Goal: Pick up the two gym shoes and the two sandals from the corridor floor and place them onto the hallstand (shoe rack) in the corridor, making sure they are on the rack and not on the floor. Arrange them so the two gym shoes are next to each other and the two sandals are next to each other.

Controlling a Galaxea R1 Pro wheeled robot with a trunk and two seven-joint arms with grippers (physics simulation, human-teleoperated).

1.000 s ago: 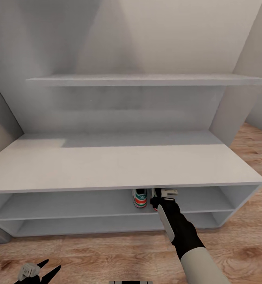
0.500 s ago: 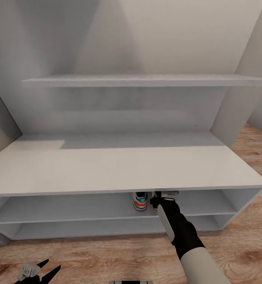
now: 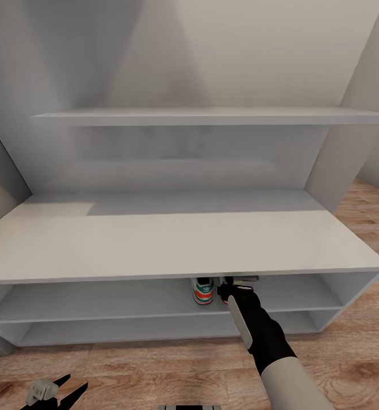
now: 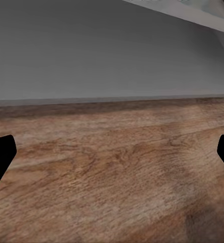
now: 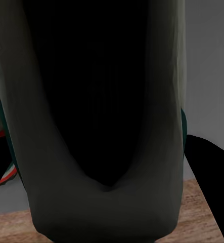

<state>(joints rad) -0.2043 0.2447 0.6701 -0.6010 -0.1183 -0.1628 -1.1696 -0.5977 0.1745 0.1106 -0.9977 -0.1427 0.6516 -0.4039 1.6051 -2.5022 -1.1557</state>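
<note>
The light-grey hallstand (image 3: 155, 239) stands in front of me, with a long flat top and a wall shelf (image 3: 212, 117) above. One white gym shoe (image 3: 202, 291) with green stripes and a red-orange heel sits on the middle tier, just under the top's front edge. Right beside it my right gripper (image 3: 236, 281) reaches in under the top, shut on the second gym shoe (image 5: 101, 212), whose dark inside looms close in the right wrist view. Low over the wooden corridor floor (image 4: 112, 167) hangs my left gripper (image 3: 61, 390), open and holding nothing. The sandals are out of view.
The rack's lower tier (image 3: 126, 327) runs the full width just above the floor. Grey side walls (image 3: 337, 159) close in the hallstand on both sides. Wood planks (image 3: 360, 228) continue to the right of the unit.
The whole head picture has shifted slightly since a second ago, so the camera moved. The right arm and both gym shoes keep their places on the middle tier.
</note>
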